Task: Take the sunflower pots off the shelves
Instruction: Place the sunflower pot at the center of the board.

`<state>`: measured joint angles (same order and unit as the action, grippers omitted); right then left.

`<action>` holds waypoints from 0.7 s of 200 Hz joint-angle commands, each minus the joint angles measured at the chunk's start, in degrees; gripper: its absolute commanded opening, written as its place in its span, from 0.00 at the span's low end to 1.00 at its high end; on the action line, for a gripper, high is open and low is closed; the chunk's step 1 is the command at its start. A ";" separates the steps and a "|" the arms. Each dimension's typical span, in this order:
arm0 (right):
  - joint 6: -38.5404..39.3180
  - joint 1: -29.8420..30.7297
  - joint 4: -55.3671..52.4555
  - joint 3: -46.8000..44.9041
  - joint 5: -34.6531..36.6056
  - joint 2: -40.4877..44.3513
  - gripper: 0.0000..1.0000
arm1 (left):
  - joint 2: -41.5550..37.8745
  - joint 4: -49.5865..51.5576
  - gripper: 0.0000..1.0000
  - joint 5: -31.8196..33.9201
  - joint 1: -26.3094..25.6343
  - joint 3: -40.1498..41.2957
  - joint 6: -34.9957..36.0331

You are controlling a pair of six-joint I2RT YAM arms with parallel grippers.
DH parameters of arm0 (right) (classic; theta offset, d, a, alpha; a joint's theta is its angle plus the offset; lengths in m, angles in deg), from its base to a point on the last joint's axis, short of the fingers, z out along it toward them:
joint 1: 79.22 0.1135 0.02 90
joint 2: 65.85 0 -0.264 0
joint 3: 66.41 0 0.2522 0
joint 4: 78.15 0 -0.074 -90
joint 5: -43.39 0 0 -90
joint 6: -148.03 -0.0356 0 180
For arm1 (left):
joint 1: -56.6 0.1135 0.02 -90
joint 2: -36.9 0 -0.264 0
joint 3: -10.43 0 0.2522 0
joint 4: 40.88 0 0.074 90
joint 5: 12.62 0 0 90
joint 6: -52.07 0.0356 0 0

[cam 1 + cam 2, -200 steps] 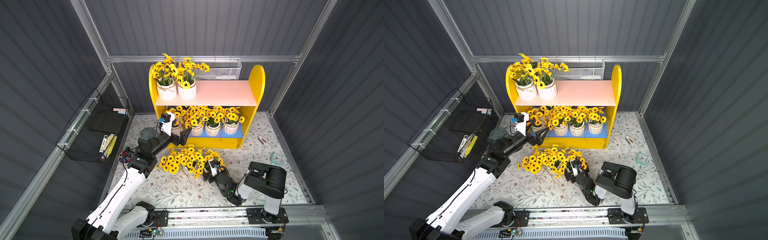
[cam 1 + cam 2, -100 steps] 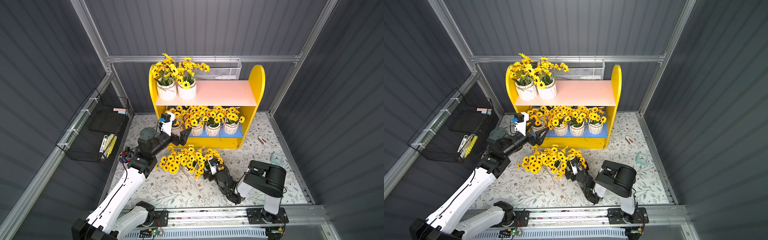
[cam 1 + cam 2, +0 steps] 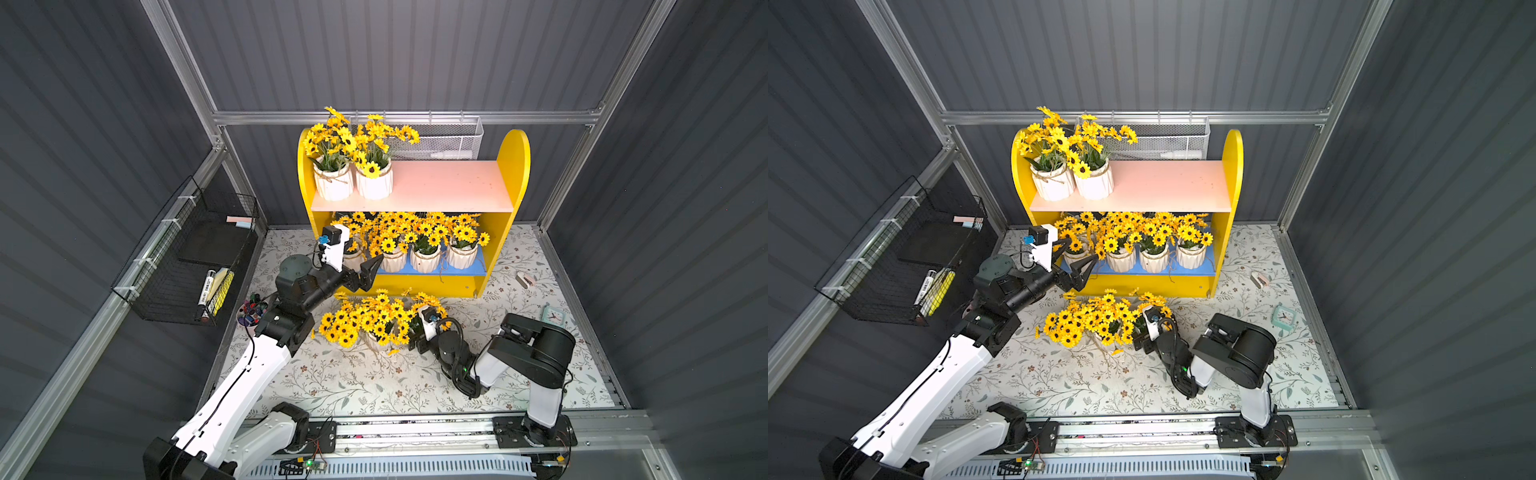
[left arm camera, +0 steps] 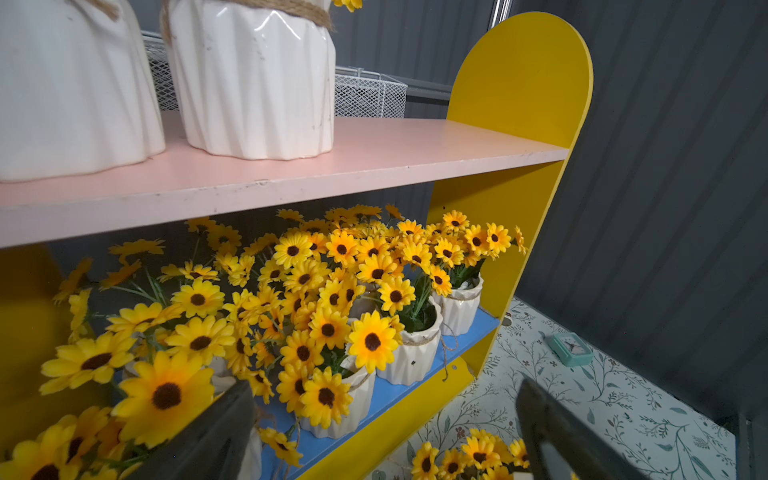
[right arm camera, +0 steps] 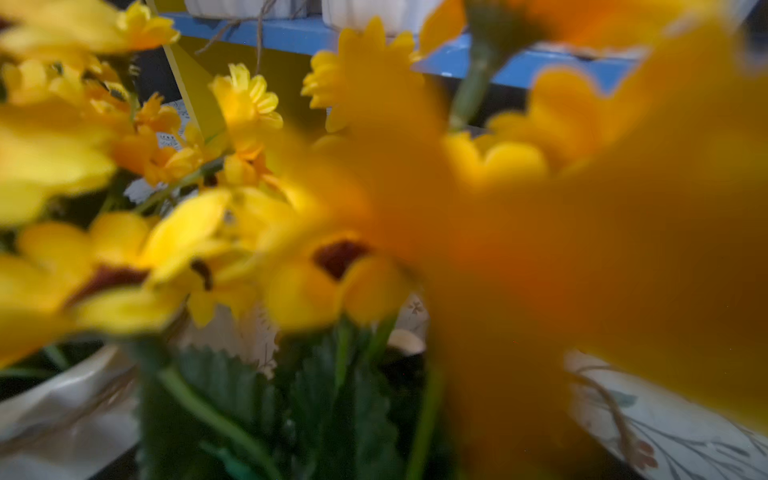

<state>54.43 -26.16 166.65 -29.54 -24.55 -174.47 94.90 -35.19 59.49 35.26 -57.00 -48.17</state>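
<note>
Left arm reaches far to the shelves (image 3: 513,166), left gripper (image 3: 1081,250) spread at the lower-left pot (image 3: 352,259). Right arm crouches low; right gripper (image 3: 409,332) spread wide, buried among the floor pots (image 3: 376,338).

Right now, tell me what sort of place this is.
Most likely a robot test cell dressed as a home corner: grey ribbed wall panels in an aluminium frame, two arms mounted on a rail, and a floral mat under yellow shelves of sunflower pots.
</note>
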 commanded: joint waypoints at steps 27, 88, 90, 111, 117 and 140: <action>2.07 -4.79 2.54 4.21 -8.07 -1.93 0.99 | -0.72 -1.02 0.99 0.22 -0.28 0.47 1.59; 3.13 -2.30 2.48 -1.72 -8.90 3.51 0.99 | 1.04 -0.39 0.99 -0.11 -0.28 -0.17 1.81; 3.28 -2.11 2.47 -2.10 -8.45 3.77 0.99 | 1.04 -0.37 0.99 -0.12 -0.28 -0.20 1.81; 3.51 -1.16 2.25 -4.74 -6.05 6.20 0.99 | 1.22 -0.55 0.99 -0.53 -0.28 -0.16 1.41; 3.79 -1.05 2.13 -5.12 -5.91 6.54 0.99 | 1.32 -0.54 0.99 -0.65 -0.28 -0.24 1.29; 4.43 -0.85 2.47 -7.16 -2.57 8.64 0.99 | 1.46 -0.44 0.99 -0.95 -0.28 -0.33 1.25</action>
<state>57.12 -27.43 167.31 -34.89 -30.38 -168.11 96.06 -35.21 59.44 35.26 -57.00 -47.37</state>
